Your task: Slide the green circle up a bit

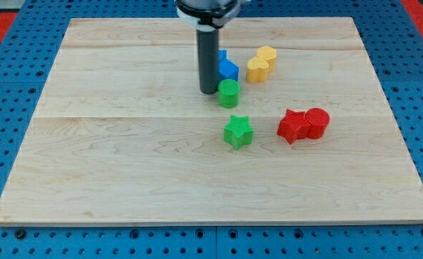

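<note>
Nearest the camera sits the green star [238, 132]; at its 12 o'clock stands the green circle [229, 93], mid-board. No claw here, only my tip [209, 91], touching or just beside the circle at its 9 o'clock. Approach step, I judge: the tip must round to the circle's 6 o'clock, between circle and star, then push toward 12, where the blue block [227, 68] crowds close.

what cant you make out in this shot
- Blue block, camera view: its left part is hidden behind my rod, so its shape is unclear.
- My tip against the green circle: touching or a hair apart, too close to tell.
- Arm above the rod: cut off by the view's top edge.
</note>
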`<state>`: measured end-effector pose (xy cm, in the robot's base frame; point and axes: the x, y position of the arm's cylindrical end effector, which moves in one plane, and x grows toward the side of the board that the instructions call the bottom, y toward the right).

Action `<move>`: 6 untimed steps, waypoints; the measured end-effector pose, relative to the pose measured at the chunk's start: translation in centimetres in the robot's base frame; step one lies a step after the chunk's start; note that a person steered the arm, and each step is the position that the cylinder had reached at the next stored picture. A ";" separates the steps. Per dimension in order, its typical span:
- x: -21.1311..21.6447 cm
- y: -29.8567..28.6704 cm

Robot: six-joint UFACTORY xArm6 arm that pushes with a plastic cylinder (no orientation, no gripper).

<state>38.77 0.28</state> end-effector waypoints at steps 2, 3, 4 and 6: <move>2.7 -1.8; 5.0 -1.9; 6.3 -1.7; 5.3 0.1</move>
<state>44.03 0.35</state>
